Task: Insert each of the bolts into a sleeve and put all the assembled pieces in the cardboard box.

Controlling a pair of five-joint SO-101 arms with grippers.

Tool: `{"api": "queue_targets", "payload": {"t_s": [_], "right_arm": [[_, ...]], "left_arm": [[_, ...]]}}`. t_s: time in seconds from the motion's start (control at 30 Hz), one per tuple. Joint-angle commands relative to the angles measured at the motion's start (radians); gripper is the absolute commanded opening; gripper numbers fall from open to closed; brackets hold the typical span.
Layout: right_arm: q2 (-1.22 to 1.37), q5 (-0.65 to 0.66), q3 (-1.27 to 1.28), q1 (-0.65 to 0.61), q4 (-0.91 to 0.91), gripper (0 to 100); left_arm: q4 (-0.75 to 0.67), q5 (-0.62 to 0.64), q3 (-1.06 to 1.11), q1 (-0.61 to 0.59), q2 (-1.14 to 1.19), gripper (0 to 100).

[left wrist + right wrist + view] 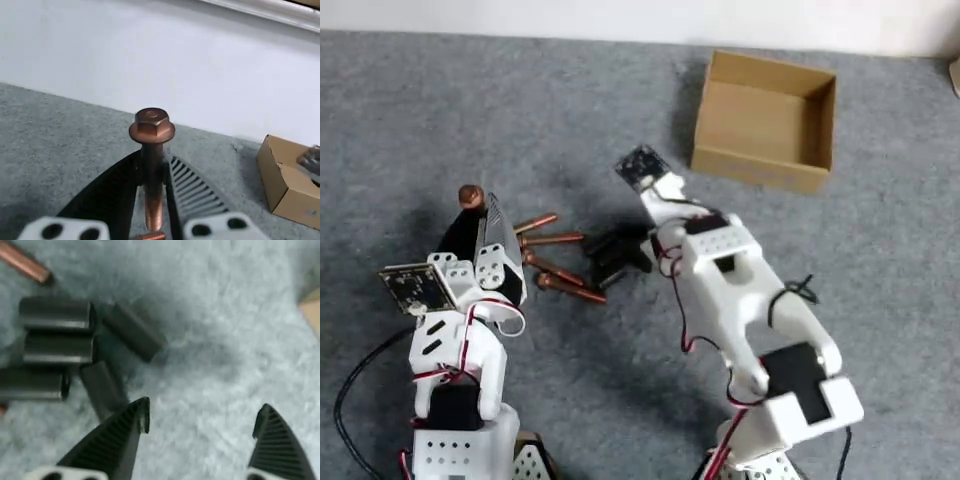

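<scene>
My left gripper (478, 212) is raised at the left of the table, shut on a copper bolt (152, 150) that stands upright, its hex head (470, 194) above the fingertips. Several more copper bolts (552, 262) lie on the grey carpet just to its right. Several black sleeves (59, 347) lie in a loose cluster (613, 256) mid-table. My right gripper (204, 412) hovers open just beside them, one fingertip (142, 412) close to the nearest sleeve (102, 385), with nothing between the fingers. The cardboard box (765, 120) stands open at the back right.
A copper bolt's end (26, 262) lies just beyond the sleeves. The box's corner (290, 185) lies off to one side in the left wrist view, with a white wall behind. Bare grey carpet (880, 250) stretches between the right arm and the box.
</scene>
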Motion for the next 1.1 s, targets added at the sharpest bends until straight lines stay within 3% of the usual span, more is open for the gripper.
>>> {"api": "queue_targets", "payload": {"t_s": [0.0, 0.13, 0.43, 0.57, 0.8, 1.07], "right_arm": [[0.054, 0.021, -0.088, -0.073, -0.022, 31.4], [0.114, 0.077, -0.097, -0.128, -0.022, 31.4], [0.125, 0.069, -0.137, -0.133, 0.062, 31.4], [0.018, -0.040, -0.133, -0.136, 0.070, 31.4], [-0.174, -0.109, -0.062, -0.231, 0.130, 31.4], [-0.096, -0.166, -0.018, -0.232, 0.130, 31.4]], "left_arm": [[-0.005, -0.006, -0.016, -0.005, -0.015, 1], [-0.005, -0.006, -0.016, -0.010, -0.015, 1], [-0.005, -0.008, -0.015, -0.010, -0.015, 1], [-0.005, -0.008, -0.015, -0.010, -0.015, 1], [-0.005, -0.008, -0.015, -0.010, -0.015, 1], [-0.005, -0.008, -0.015, -0.010, -0.015, 1]]}}
